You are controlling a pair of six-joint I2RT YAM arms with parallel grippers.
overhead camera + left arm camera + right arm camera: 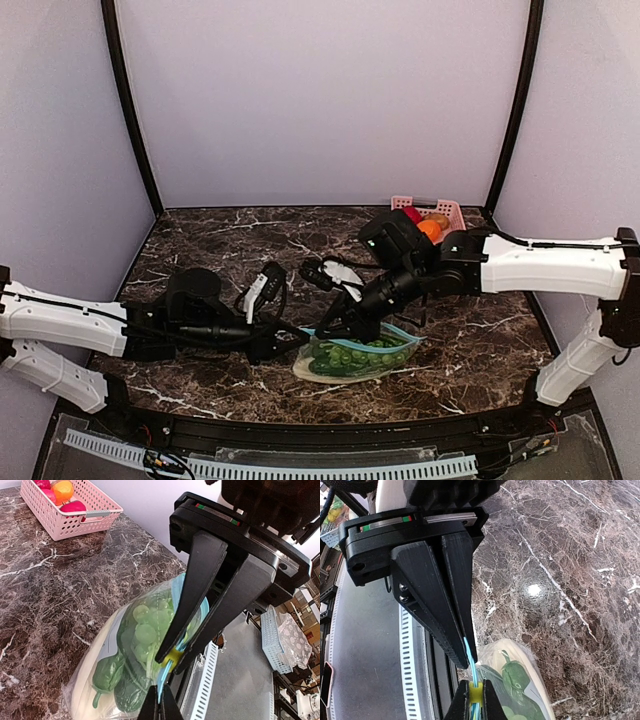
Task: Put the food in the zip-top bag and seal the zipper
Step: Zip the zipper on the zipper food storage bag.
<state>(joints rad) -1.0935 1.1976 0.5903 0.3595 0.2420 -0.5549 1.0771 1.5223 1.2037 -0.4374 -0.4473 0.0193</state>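
Top external view: on the marble worktop (210,245), the left hand (291,344) is clamped on the zipper (472,667). Just right, the right hand (341,330) pinches that same strip. The zip-top bag (392,352) lies beneath, with the food (340,358) inside.

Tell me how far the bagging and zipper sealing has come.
Done: the green food lies inside the zip-top bag. In hand: the left tool and the right tool both pinch the teal zipper at one end, the right one on a small yellow piece. Still to do: closing along the strip; how much is sealed already cannot be told.
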